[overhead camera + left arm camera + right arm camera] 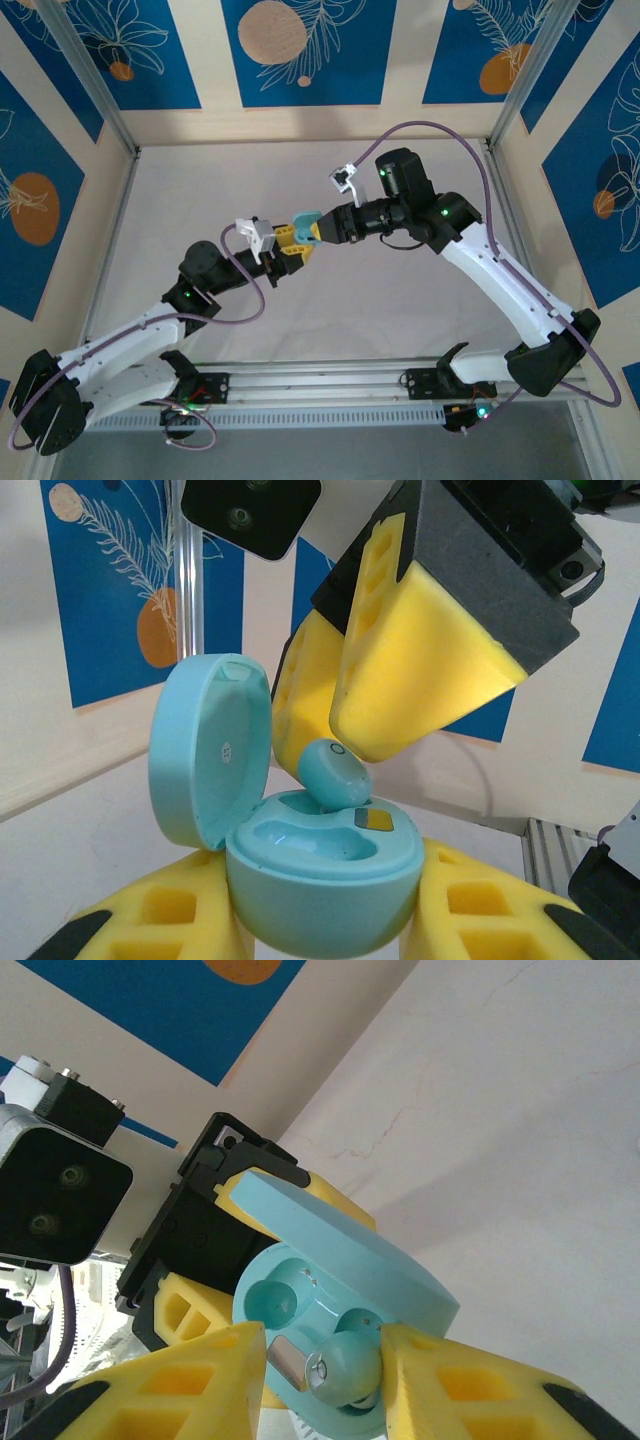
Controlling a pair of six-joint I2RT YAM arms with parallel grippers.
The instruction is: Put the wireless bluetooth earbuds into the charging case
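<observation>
A pale teal charging case (320, 890) is clamped between the yellow foam fingers of my left gripper (325, 915), with its lid (205, 750) swung open to the left. One teal earbud (335, 775) sits tilted in the case's far socket, partly seated. The near socket (300, 842) is empty. My right gripper (322, 1345) straddles the earbud (352, 1370): one yellow finger (440, 1380) touches it, the other (200, 1380) stands off with a visible gap. In the top view both grippers meet mid-table, left (283, 250) and right (310, 230), at the case (303, 220).
The case is held above the pale table (400, 290), well away from the side walls. The right gripper's yellow fingers (420, 670) are at the earbud, beside the open lid. A rail (320, 385) runs along the near edge by the arm bases.
</observation>
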